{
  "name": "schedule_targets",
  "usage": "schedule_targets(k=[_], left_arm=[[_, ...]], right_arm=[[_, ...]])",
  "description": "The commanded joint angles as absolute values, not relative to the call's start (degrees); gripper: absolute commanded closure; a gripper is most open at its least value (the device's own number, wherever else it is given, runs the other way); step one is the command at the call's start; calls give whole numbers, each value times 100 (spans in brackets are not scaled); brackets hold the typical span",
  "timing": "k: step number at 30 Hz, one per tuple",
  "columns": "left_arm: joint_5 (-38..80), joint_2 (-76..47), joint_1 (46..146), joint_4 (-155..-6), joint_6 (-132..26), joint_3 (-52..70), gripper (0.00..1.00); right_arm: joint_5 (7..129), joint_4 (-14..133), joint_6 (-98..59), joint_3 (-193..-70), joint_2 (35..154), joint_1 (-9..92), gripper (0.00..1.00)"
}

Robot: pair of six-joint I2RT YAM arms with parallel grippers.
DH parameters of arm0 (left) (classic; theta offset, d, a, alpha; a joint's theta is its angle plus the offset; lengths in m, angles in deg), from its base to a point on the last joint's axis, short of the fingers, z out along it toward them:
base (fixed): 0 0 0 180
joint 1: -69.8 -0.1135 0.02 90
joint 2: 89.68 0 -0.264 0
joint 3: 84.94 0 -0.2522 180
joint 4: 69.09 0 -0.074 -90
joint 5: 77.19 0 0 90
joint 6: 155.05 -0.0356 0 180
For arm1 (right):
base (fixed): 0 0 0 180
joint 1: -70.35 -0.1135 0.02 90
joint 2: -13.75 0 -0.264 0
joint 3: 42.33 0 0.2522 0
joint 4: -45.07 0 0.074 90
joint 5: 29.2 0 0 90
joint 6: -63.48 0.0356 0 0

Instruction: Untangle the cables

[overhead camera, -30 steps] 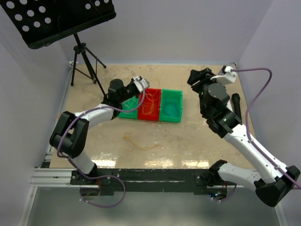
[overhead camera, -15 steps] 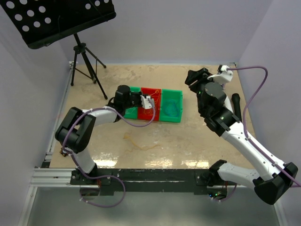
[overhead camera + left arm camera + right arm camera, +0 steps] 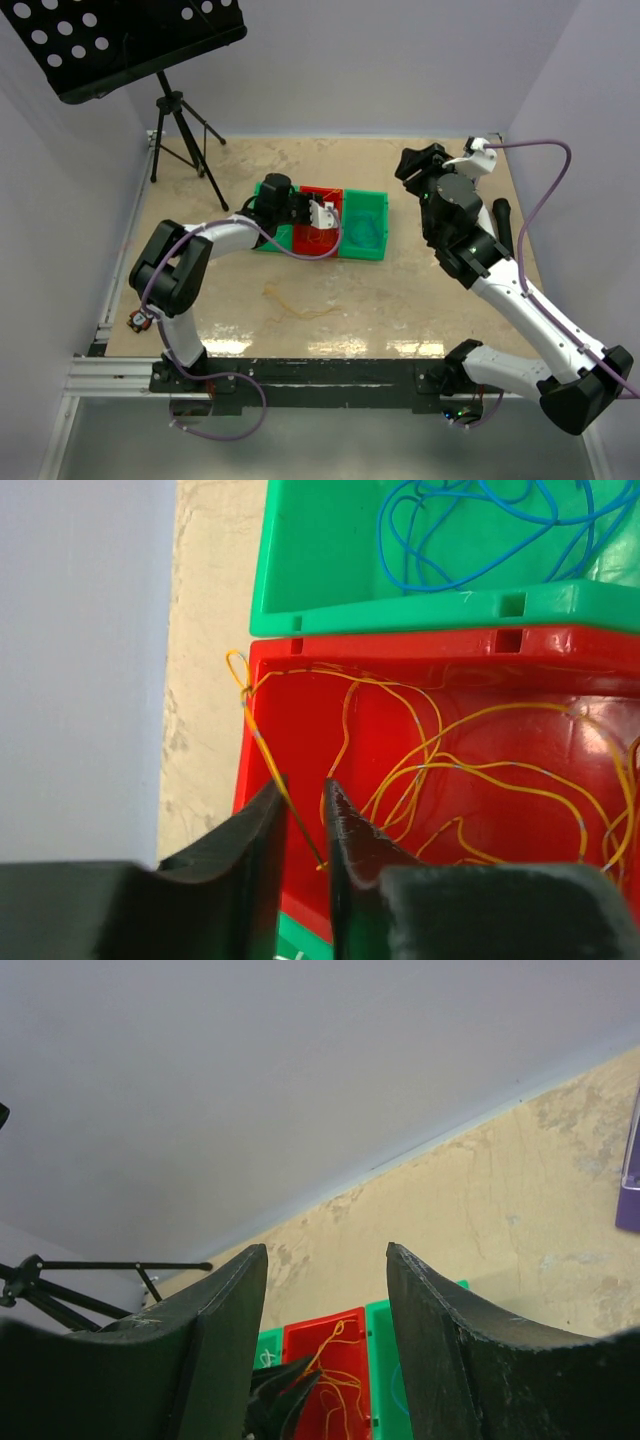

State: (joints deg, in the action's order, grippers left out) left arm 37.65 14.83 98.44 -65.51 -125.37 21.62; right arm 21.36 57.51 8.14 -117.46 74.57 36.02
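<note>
Cables (image 3: pixel 480 767) look mostly sorted to me. On your table (image 3: pixel 420 300) one loose yellow tangle (image 3: pixel 296 301) is left, lying roughly left-right. The green bin (image 3: pixel 330 570) holds blue cord (image 3: pixel 470 576); the red bin (image 3: pixel 400 645), yellow loops. Your right gripper (image 3: pixel 325 1255) gapes wide, empty; your left gripper (image 3: pixel 303 790) stands narrowly parted, a yellow strand (image 3: pixel 262 742) running diagonally between its jaws.

My left gripper (image 3: pixel 303 790) hangs over the middle bin (image 3: pixel 400 645), whose cable (image 3: pixel 480 767) runs between my fingers (image 3: pixel 250 840). Just ahead and touching it, the next bin (image 3: pixel 330 570) holds a second cable (image 3: pixel 500 562).
</note>
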Motion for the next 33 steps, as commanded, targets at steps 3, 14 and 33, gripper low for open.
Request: schedule_targets(k=[3, 14, 33], left_arm=[[3970, 1386, 9863, -6782, -12017, 1819, 38], [4067, 824, 9845, -7748, -11332, 1275, 0], [5765, -1981, 9845, -14059, -16531, 3066, 2]], right_arm=[[2204, 5646, 732, -11726, 7501, 3651, 45], [2222, 5760, 767, -11744, 7527, 3669, 44], [2679, 5777, 759, -11612, 7537, 3669, 45]])
